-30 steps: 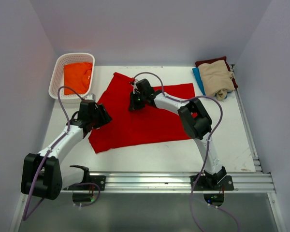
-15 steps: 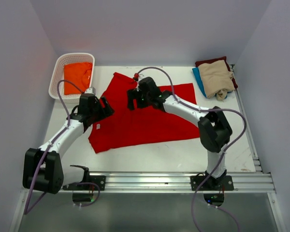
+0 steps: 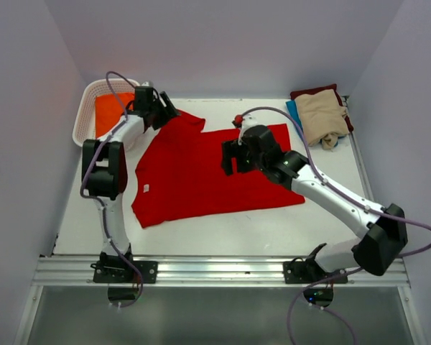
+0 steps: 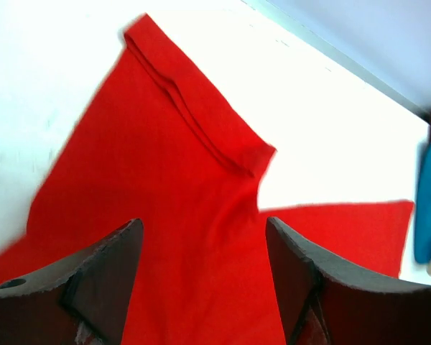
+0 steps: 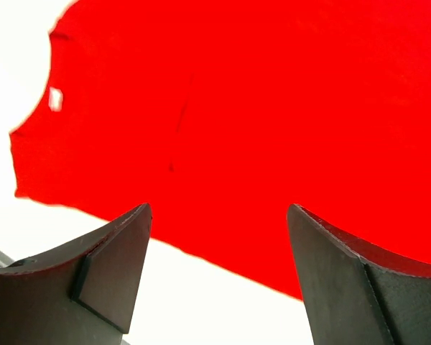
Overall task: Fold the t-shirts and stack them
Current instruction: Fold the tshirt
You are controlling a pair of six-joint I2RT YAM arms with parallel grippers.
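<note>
Both arms swung apart since a second back — left gripper out to the sleeve by the basket, right gripper above mid-cloth — jaws spread, empty, red shirt flat on the table, seemingly ready for folding.

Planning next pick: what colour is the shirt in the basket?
The shirt is orange; top view shows it best.

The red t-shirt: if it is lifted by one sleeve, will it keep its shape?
Probably not: the red t-shirt lies thin and flat with soft creases, so it should droop. It looks light. Pushed over the table, it would likely bunch rather than slide whole.
</note>
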